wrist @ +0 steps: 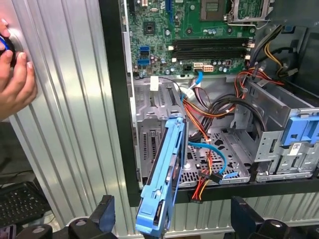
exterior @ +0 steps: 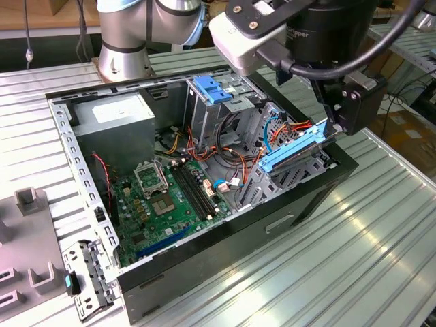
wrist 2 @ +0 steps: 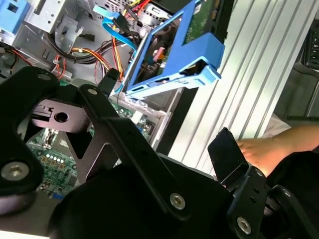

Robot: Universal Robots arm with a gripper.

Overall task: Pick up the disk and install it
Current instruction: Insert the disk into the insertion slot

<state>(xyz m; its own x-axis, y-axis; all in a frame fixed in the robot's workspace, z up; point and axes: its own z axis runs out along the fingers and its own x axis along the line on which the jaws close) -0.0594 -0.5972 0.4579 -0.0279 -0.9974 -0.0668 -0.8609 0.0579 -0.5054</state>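
The disk [exterior: 294, 150], framed by light blue carrier rails, leans tilted in the metal drive cage at the case's front, on the exterior view's right. One end points down into the cage and the other sticks up over the case wall. My gripper [exterior: 338, 117] hangs at that raised end. In the first wrist view the disk [wrist: 162, 189] stands edge-on between my two black fingertips [wrist: 103, 215], with wide gaps on both sides. The second wrist view shows the disk [wrist 2: 172, 55] beyond the spread fingers [wrist 2: 227, 149]. The gripper [wrist: 174, 218] is open and touches nothing.
The open computer case [exterior: 293, 204] lies on a ribbed metal table [exterior: 368, 259]. Inside are the motherboard [exterior: 170, 197], a grey power-supply box [exterior: 112, 116], a tall cage with a fixed blue bracket [exterior: 213, 88] and loose cables [wrist: 209, 114]. A person's hand [wrist: 15, 74] rests on the table beside the case.
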